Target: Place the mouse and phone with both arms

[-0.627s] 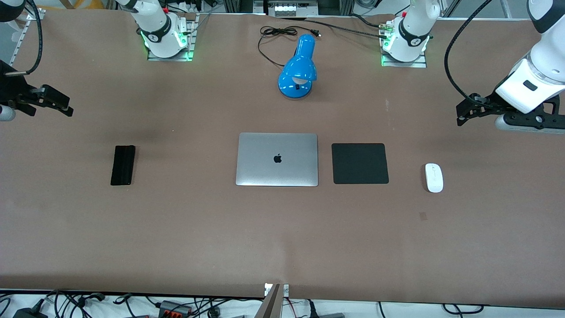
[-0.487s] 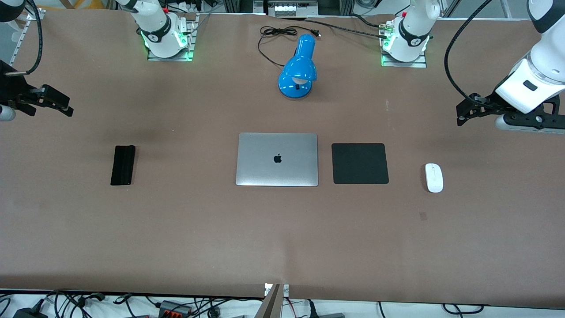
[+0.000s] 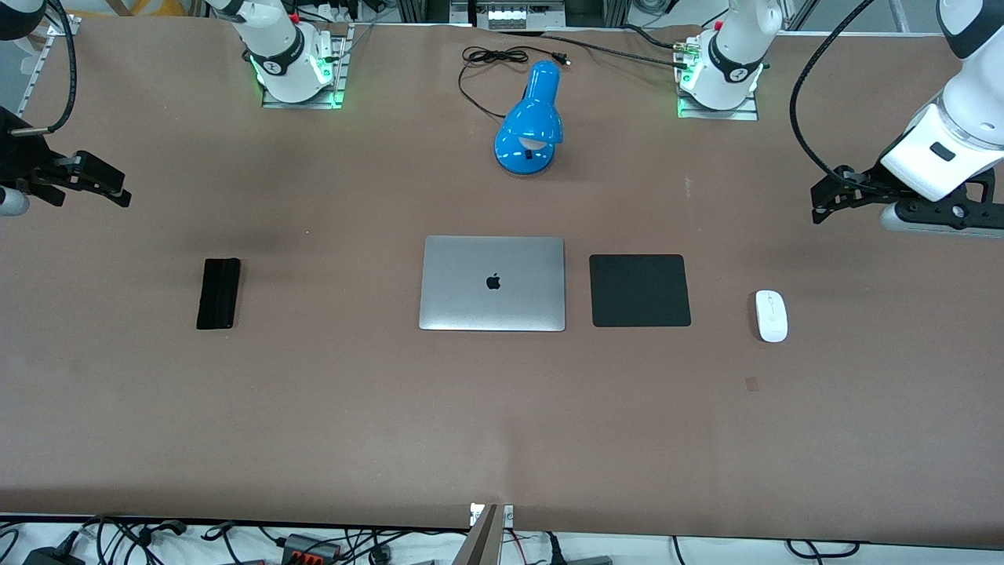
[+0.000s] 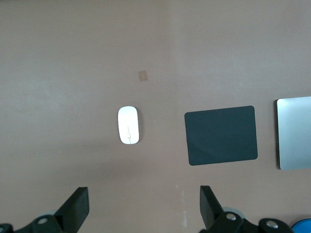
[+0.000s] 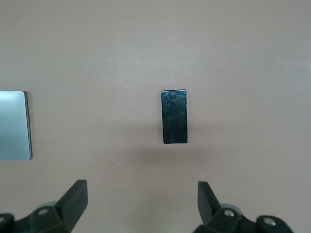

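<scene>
The white mouse (image 3: 771, 315) lies on the brown table toward the left arm's end, beside the black mouse pad (image 3: 639, 289). It also shows in the left wrist view (image 4: 129, 125). The black phone (image 3: 218, 293) lies toward the right arm's end and shows in the right wrist view (image 5: 174, 116). My left gripper (image 3: 823, 205) hangs open and empty above the table, apart from the mouse. My right gripper (image 3: 118, 188) hangs open and empty above the table, apart from the phone. Each gripper's open fingers show in its own wrist view (image 4: 144, 206) (image 5: 142, 201).
A closed silver laptop (image 3: 492, 283) lies mid-table between the phone and the mouse pad. A blue desk lamp (image 3: 531, 122) with a black cord lies farther from the front camera than the laptop. The arm bases (image 3: 294, 67) (image 3: 722, 74) stand along the table's edge.
</scene>
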### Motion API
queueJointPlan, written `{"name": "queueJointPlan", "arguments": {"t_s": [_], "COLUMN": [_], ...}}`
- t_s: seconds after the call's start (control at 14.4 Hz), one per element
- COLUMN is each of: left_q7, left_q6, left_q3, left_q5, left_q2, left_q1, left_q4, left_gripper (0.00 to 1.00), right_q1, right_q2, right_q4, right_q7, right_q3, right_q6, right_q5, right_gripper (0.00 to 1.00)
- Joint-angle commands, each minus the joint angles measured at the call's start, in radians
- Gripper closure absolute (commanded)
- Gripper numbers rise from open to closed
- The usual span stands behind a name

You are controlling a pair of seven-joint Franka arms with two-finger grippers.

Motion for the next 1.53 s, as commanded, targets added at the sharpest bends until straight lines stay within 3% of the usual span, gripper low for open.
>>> {"name": "queueJointPlan", "arguments": {"t_s": [0.0,0.21,0.35,0.7,0.91,1.18,1.46], "left_q7": [0.012,0.009,0.015,0.081,0.096,0.105,0.107], "left_q6": [-0.097,-0.203,-0.206,0.311,0.494,0.818,0.866], "left_q3": [0.007,0.007,0.012,0.009,0.009,0.009,0.007], "left_q5": [-0.011,0.001,0.001,0.004,0.074,0.128,0.13], "left_q2": [0.016,0.12,0.18,0.291,0.378,0.423,0.49], "left_q1": [0.024,0.032,0.074,0.113,0.111,0.137,0.167], "left_q4": [0.028,0.019,0.018,-0.148,-0.193,-0.342,-0.347], "left_gripper": [0.0,0.0,0.0,0.0,0.0,0.0,0.0], "right_q1": [0.003,-0.001,-0.009,-0.059,-0.073,-0.095,-0.11], "right_q2": [0.008,0.066,0.13,0.321,0.413,0.525,0.574], "right_q4": [-0.013,-0.022,-0.047,-0.153,-0.167,-0.171,-0.171], "right_q7": [-0.001,0.002,0.002,0.002,0.002,0.002,0.002], "right_q3": [0.003,0.002,-0.003,-0.006,-0.006,-0.006,-0.006], "right_q6": [0.004,0.035,0.107,0.417,0.457,0.553,0.586], "right_q5": [0.004,-0.007,-0.01,-0.01,-0.01,-0.01,-0.01], "right_gripper": [0.0,0.0,0.0,0.0,0.0,0.0,0.0]}}
